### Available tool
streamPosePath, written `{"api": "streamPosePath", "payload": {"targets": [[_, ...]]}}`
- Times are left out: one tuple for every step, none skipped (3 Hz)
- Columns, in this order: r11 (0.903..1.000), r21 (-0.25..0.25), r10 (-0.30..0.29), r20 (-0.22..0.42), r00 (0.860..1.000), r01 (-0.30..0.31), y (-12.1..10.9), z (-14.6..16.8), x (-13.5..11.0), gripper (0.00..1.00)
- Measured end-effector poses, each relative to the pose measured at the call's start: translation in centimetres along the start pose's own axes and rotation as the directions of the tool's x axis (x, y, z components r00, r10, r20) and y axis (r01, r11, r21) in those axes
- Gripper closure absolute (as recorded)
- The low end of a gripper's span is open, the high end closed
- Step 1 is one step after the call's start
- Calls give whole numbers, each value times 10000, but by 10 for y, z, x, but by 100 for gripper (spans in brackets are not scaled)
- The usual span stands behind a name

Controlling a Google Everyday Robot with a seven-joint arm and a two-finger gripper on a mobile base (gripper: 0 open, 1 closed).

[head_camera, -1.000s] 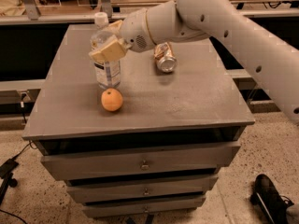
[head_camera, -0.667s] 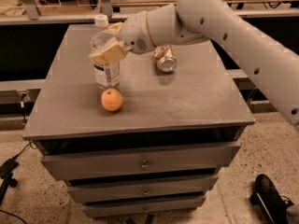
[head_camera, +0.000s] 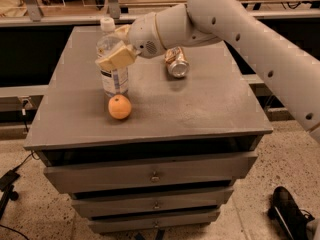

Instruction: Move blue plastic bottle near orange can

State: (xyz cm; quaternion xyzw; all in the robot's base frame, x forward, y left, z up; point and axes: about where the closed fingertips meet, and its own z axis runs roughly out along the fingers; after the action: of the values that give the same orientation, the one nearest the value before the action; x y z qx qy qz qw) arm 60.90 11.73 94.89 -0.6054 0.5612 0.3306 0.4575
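While gripping the upright blue plastic bottle point(head_camera: 114, 81) with fingers point(head_camera: 116, 59) closed round its middle, sat left of the orange can point(head_camera: 177, 62), a bit apart.

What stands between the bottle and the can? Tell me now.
Nothing visible does. The claw is at the bottle, and the table between it and the can is bare. The orange sits in front of the bottle, off that path.

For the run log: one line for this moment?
gripper: around blue plastic bottle, upright on table | orange can: apart | orange fruit: beside bottle
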Motion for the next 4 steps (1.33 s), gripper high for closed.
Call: {"api": "streamPosePath", "payload": {"targets": [[9998,-156,128,-230,9997,-132,1,0,4,100],[9997,-154,160,-252,9996,-164,1,0,5,100],[9996,-194,174,-336,9993,-181,3,-1,6,78],[9996,-208,177,-388,9991,-185,4,-2,7,55]]}}
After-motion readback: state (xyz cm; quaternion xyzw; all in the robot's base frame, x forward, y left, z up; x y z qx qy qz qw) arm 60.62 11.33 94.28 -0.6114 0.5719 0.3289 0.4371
